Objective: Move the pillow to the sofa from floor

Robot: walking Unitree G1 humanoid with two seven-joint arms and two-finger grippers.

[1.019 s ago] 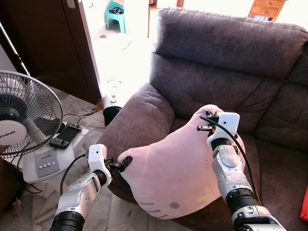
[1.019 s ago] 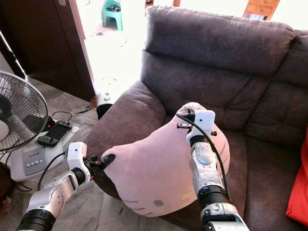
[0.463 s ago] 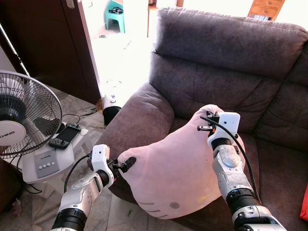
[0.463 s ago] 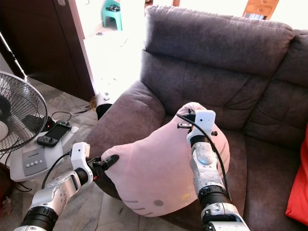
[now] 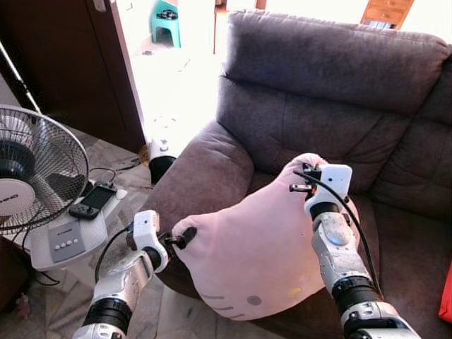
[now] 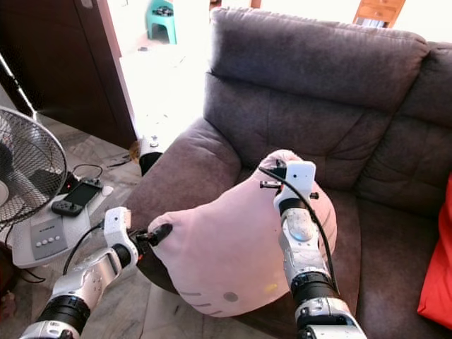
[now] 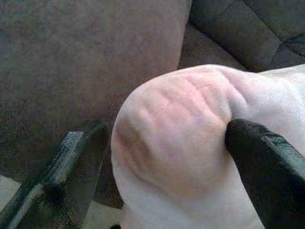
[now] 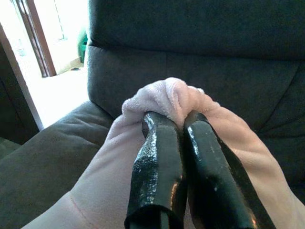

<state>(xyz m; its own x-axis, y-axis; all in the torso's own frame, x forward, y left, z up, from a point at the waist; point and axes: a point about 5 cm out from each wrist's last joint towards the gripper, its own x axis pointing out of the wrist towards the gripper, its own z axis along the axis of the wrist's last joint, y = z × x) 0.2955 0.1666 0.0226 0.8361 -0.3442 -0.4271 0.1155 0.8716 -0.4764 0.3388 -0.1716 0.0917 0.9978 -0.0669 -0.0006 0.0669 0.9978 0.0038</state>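
Over the seat of the grey-brown suede sofa [image 5: 332, 92] we hold the pink plush pillow [image 5: 254, 247]: our right gripper [image 8: 178, 131] pinches its top fold, our left gripper [image 7: 162, 143] is open around its rounded corner. Beside us, a white fan [image 5: 35, 183] stands on marble floor [image 5: 60, 296].

No legible text, label or number anywhere but KHIND on the fan.

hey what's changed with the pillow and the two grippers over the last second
The left gripper, open around the pillow's lower corner, has pushed that corner a little toward the sofa, so the pillow sits a bit further over the seat edge. Nothing was released or newly grasped. The right gripper stays shut on the pillow's top corner in the same spot. The fan's slight shift looks like camera motion.
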